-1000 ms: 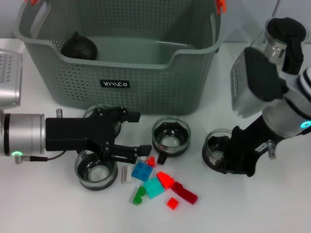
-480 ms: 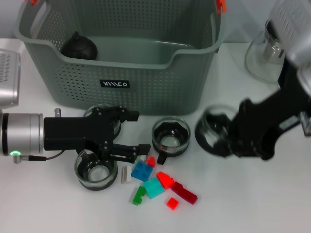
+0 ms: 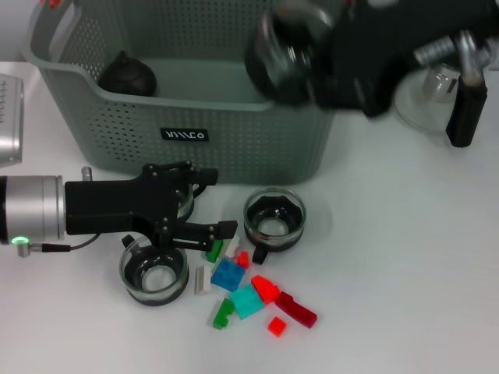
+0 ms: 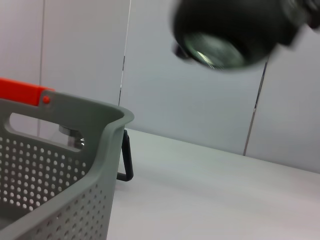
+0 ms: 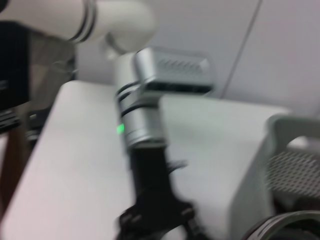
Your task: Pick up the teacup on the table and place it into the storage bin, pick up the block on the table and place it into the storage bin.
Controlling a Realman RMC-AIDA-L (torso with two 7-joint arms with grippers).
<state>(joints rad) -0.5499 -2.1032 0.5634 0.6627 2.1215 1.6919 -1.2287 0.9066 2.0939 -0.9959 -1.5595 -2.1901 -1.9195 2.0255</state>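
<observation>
Your right gripper (image 3: 312, 58), upper centre-right of the head view, is clamped on a glass teacup (image 3: 284, 51) held over the storage bin (image 3: 234, 132). Your left gripper (image 3: 204, 209), lower left, hovers with its fingers spread above the table (image 3: 405, 273), near a green block (image 3: 214, 251) in the scattered pile. Three more teacups sit beside it.
</observation>
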